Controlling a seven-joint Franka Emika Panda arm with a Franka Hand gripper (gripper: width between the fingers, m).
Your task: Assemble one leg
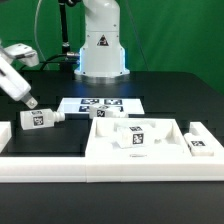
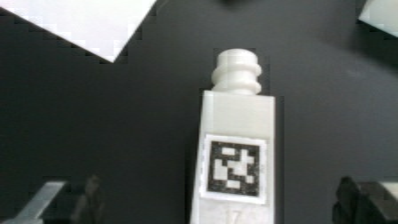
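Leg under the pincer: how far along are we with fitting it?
Done: nothing looks joined. The leg lies flat on the black table, its screw peg bare.
In hand: the pincer hangs over the leg, jaws open on either side and apart from it.
Left: grip, lift, carry it to the large white panel and fit it, I'd judge.

The leg [image 1: 40,119], a white squarish block, lies flat on the black counter [image 1: 50,142] at the exterior view's left. A black-and-white tag [image 2: 237,167] faces up; a ribbed peg [image 2: 238,72] juts from one end.
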